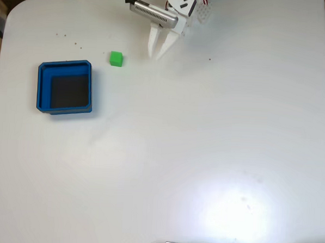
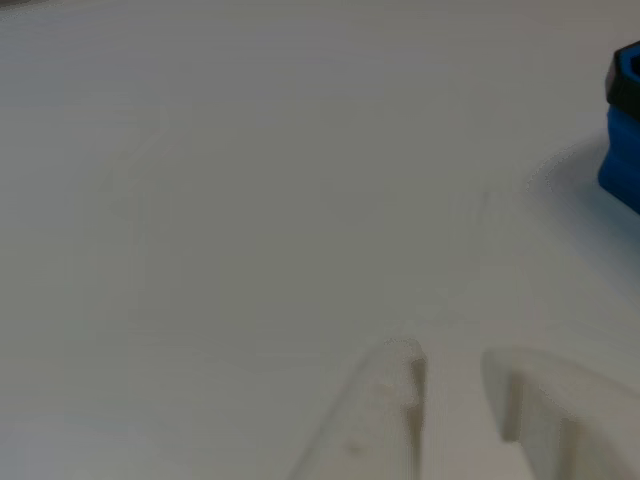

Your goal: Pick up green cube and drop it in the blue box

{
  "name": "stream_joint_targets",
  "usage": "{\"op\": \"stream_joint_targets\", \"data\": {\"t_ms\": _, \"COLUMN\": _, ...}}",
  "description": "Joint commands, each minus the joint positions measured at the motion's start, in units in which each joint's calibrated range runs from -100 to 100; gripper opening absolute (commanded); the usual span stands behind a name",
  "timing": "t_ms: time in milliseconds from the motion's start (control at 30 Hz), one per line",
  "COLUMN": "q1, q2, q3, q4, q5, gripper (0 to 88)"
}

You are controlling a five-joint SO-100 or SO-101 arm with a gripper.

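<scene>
Near table's far edge, green cube [image 1: 116, 58] sitting between blue box [image 1: 64, 87] and fingers [image 1: 156, 54], apart from both. Fingers hanging slightly parted, holding nothing. Cube looking light, rigid, smooth; pinching opposite flat faces seeming best.

Mostly plastic on a smooth white tabletop.

The table [image 1: 205, 134] is smooth and white with a soft sheen, catching a bright glare patch near its lower edge in the fixed view. The green cube [image 1: 116, 58] looks like plain matt plastic. The blue box [image 1: 42, 88] has thick, matt plastic-looking walls and a dull black floor. The gripper [image 1: 155, 55] has white plastic fingers [image 2: 385, 400], faintly grainy up close, below a ribbed, silvery metal-looking part [image 1: 153, 13].
</scene>
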Motion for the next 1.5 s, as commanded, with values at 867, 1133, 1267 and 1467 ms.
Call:
{"op": "stream_joint_targets", "data": {"t_ms": 867, "q1": 15.5, "q2": -0.7, "q3": -1.2, "q4": -0.9, "q5": 0.2, "gripper": 1.2}}
{"op": "stream_joint_targets", "data": {"t_ms": 1133, "q1": 19.5, "q2": -0.6, "q3": -1.2, "q4": -0.9, "q5": 0.2, "gripper": 1.2}}
{"op": "stream_joint_targets", "data": {"t_ms": 1267, "q1": 21.1, "q2": -0.6, "q3": -1.2, "q4": -0.9, "q5": 0.2, "gripper": 1.2}}
{"op": "stream_joint_targets", "data": {"t_ms": 1467, "q1": 21.2, "q2": -0.6, "q3": -1.2, "q4": -0.8, "q5": 0.2, "gripper": 1.2}}
